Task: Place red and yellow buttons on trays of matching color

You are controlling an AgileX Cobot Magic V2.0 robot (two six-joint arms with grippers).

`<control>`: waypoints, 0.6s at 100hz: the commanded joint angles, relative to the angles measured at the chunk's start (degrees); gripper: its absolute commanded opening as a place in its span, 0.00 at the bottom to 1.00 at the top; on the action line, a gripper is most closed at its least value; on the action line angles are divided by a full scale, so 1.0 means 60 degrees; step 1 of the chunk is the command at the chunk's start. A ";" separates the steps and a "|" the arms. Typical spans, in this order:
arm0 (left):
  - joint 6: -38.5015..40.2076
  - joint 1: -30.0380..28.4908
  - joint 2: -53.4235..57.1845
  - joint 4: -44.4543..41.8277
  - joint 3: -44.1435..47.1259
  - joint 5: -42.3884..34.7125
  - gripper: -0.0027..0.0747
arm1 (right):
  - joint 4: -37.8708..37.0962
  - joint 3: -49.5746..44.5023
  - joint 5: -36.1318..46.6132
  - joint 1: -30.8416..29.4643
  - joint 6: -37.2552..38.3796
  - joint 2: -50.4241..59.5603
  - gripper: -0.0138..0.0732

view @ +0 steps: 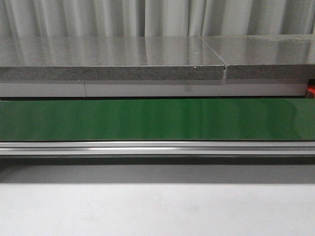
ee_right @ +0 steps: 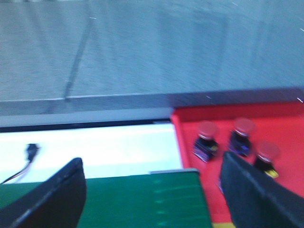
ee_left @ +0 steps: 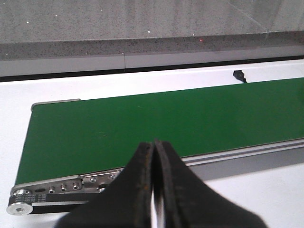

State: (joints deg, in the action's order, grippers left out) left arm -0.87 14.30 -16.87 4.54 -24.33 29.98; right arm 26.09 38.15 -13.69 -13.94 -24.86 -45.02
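Green belt [view: 157, 119] runs bare — no button on it to pick. Left gripper [ee_left: 155, 190] hangs pressed together, empty, over the belt end. Right gripper [ee_right: 152, 190] is spread wide beside the red tray [ee_right: 285, 121], where three red buttons [ee_right: 236, 140] already sit — that arm is moving.

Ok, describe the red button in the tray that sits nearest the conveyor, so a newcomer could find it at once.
Start in the right wrist view at the green conveyor belt and follow it to its end, where the red tray begins. Three red-capped buttons on dark bases stand there in a loose row. The one meant is the end one nearest the belt, with the other two farther into the tray.
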 commanded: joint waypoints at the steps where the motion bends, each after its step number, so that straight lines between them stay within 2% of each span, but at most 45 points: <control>1: 0.0022 0.0064 -0.0090 0.0111 -0.0237 -0.0797 0.01 | 0.0063 0.0188 0.0454 0.0559 -0.0395 0.0564 0.83; 19: 0.0022 0.0064 -0.0090 0.0111 -0.0237 -0.0797 0.01 | 0.0055 -0.0446 0.0339 0.1430 -0.0964 0.1751 0.83; 38: 0.0022 0.0064 -0.0090 0.0111 -0.0237 -0.0797 0.01 | 0.0055 -0.1263 -0.0337 0.1540 -0.1015 0.3175 0.81; 48: 0.0022 0.0064 -0.0090 0.0111 -0.0237 -0.0797 0.01 | 0.0055 -0.1685 -0.0490 0.1530 -0.1015 0.3874 0.67; 60: 0.0022 0.0064 -0.0090 0.0111 -0.0237 -0.0797 0.01 | 0.0055 -0.1900 -0.0823 0.1530 -0.1015 0.4489 0.40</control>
State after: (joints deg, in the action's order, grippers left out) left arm -0.87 14.30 -16.87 4.54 -24.33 29.98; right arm 26.09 25.87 -21.14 -4.67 -30.31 -19.77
